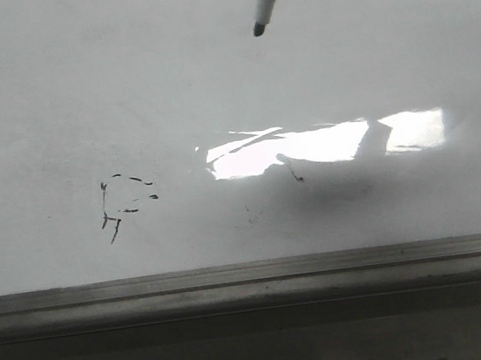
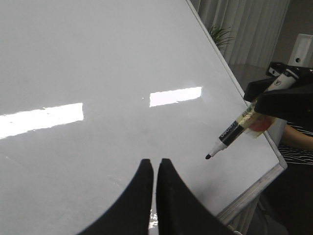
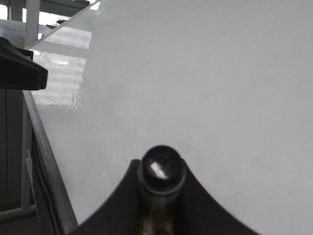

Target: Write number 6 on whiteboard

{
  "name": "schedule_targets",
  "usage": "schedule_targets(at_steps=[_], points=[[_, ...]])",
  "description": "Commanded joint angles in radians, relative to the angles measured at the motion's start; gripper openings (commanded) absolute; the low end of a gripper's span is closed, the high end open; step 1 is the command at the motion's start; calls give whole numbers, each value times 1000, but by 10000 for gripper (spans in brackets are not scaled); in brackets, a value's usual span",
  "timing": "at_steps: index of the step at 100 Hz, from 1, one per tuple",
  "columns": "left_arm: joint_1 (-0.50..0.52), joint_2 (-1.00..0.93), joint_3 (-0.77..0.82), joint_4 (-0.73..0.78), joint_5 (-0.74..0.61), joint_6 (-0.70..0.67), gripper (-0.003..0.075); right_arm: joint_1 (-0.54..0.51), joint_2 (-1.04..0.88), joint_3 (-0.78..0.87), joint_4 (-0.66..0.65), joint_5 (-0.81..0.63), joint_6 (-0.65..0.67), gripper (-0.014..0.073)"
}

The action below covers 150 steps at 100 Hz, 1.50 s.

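Note:
The whiteboard [image 1: 212, 87] is glossy white, with a bright glare patch [image 1: 324, 143] and a grey metal ledge [image 1: 252, 275] along its near edge. No finished number 6 shows on it, only faint broken black scribbles [image 1: 125, 203] at the lower left and a small speck [image 1: 295, 176]. My right gripper [image 3: 161, 169] is shut on a black-tipped marker [image 1: 267, 1], whose tip hangs over the upper middle of the board. I cannot tell whether the tip touches. The marker [image 2: 230, 139] also shows in the left wrist view. My left gripper [image 2: 155, 161] is shut and empty over the board.
The board's metal frame edge [image 2: 254, 188] runs along its side in the left wrist view, with curtains and a plant [image 2: 220, 34] beyond it. My left gripper shows over the board's edge in the right wrist view.

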Motion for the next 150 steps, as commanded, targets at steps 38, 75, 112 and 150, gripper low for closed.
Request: schedule_targets(at_steps=[38,75,112,150], points=[[-1,7,-29,-12,14,-6,-20,-28,-10,-99,-266,7,195,-41],[-1,7,-29,-12,14,-6,-20,-97,-134,-75,-272,83,191,-41],[-1,7,-29,-12,14,-6,-20,-103,-189,29,-320,46,191,-41],[-1,7,-29,-12,14,-6,-20,-144,-152,-4,258,16,193,-43]])
